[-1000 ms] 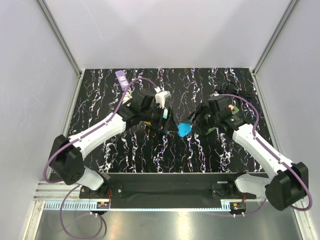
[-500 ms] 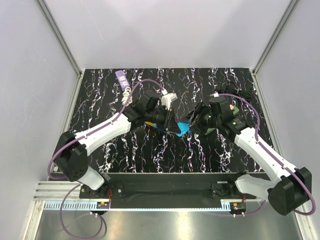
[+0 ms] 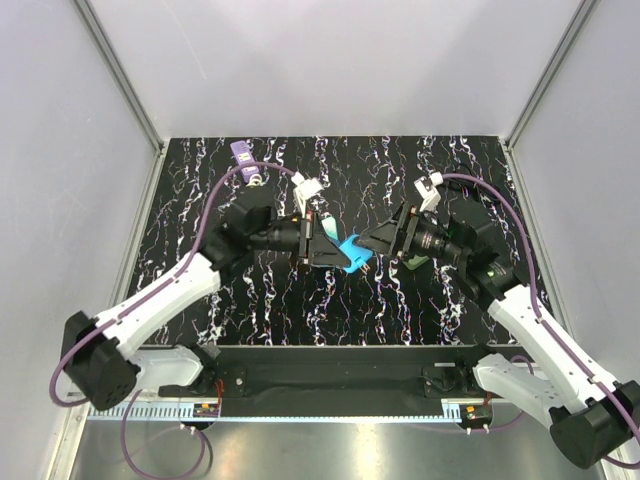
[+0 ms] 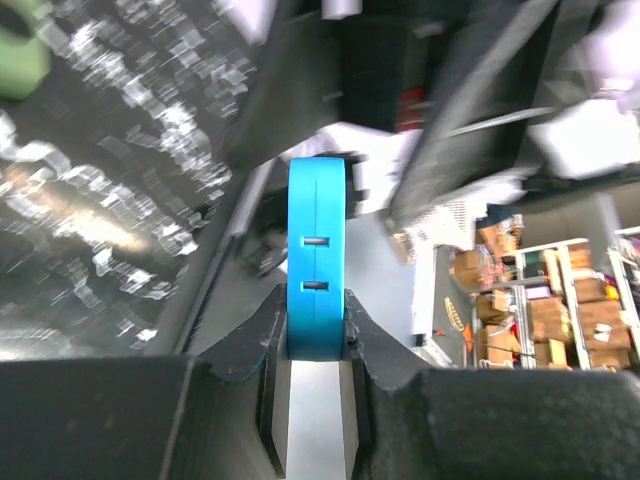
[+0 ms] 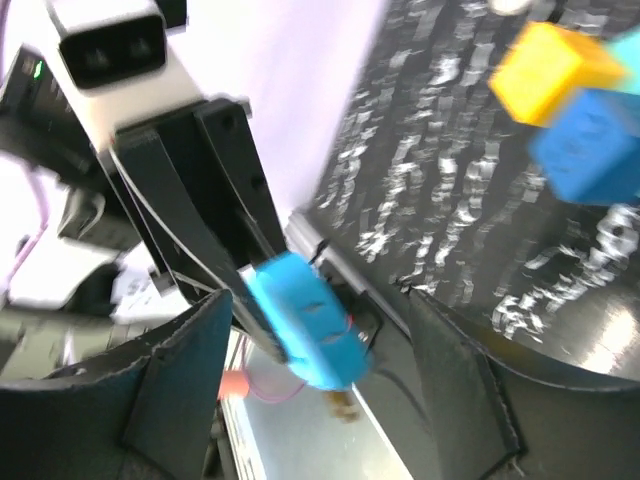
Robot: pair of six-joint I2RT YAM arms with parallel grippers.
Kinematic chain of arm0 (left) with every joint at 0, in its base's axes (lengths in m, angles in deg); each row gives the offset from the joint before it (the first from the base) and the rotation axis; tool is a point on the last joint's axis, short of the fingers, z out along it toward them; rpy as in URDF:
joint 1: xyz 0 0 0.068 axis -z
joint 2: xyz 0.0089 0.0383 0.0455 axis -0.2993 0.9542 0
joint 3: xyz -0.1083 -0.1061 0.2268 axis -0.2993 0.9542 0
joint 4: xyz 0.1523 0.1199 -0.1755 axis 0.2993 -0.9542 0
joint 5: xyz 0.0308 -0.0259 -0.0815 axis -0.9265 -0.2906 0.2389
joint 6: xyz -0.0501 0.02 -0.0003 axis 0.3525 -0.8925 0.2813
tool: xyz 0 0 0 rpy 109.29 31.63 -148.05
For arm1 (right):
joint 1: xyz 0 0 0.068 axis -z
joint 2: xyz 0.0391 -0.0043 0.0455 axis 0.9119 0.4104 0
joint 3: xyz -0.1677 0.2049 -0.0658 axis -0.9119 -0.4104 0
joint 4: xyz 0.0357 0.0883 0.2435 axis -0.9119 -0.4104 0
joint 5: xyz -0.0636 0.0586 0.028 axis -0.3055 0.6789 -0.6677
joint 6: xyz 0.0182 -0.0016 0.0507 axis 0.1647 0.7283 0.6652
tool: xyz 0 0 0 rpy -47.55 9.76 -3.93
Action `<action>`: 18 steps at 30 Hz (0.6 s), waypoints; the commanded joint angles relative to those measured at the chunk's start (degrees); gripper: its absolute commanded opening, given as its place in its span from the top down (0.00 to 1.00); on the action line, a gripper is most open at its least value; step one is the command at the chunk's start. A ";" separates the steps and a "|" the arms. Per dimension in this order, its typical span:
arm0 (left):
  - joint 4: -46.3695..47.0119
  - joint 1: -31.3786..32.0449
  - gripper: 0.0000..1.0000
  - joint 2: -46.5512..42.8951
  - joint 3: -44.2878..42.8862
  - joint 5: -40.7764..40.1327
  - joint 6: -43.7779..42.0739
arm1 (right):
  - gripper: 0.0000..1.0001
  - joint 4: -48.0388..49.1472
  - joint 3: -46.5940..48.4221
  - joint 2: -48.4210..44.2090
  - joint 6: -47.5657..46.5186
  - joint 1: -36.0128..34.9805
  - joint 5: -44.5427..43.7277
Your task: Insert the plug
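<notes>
Table [image 3: 200,290]: dark, white-veined top, seen from above with both arm bases at the near edge.
Power strip [image 3: 243,152]: I saw a purple strip lying at the far left corner, well apart from both grippers.
Left arm [image 3: 170,290]: it rose from its base at the near left and reached diagonally toward the table's middle, with the wrist turned so that the fingers pointed to the right.
Left gripper [image 3: 330,248]: its jaws were drawn narrow, and both fingers [image 4: 262,345] pressed the flat sides of the plug.
Blue plug [image 3: 351,252]: it was clamped by one end in the left gripper, near the middle of the table and between the two grippers. My left wrist view showed two slots in its narrow edge. A brass-coloured bit at its lower end was too blurred for me to name.
Right gripper [image 3: 378,243]: it faced the left gripper, tips just beside the plug. The fingers [image 5: 185,385] were spread wide, with a gap on either side of the plug, gripping nothing.
Right arm [image 3: 540,330]: it ran from the near right base up and inward, mirroring the left arm.
Yellow block [image 5: 553,65] and blue block [image 5: 590,150]: blurred, touching each other on the table beyond the right gripper.
</notes>
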 commanded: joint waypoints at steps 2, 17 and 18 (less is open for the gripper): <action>9.47 -0.26 1.00 -4.33 0.30 6.49 7.32 | 0.27 10.29 0.51 -0.24 -0.92 -0.40 12.19; 9.48 -0.96 1.00 -5.13 -0.75 6.24 11.81 | 0.40 22.78 -3.45 -0.59 4.72 -0.40 23.28; 9.66 -1.31 1.00 -5.13 -0.58 6.15 12.25 | 0.41 21.99 -3.45 -0.76 4.45 -0.48 23.19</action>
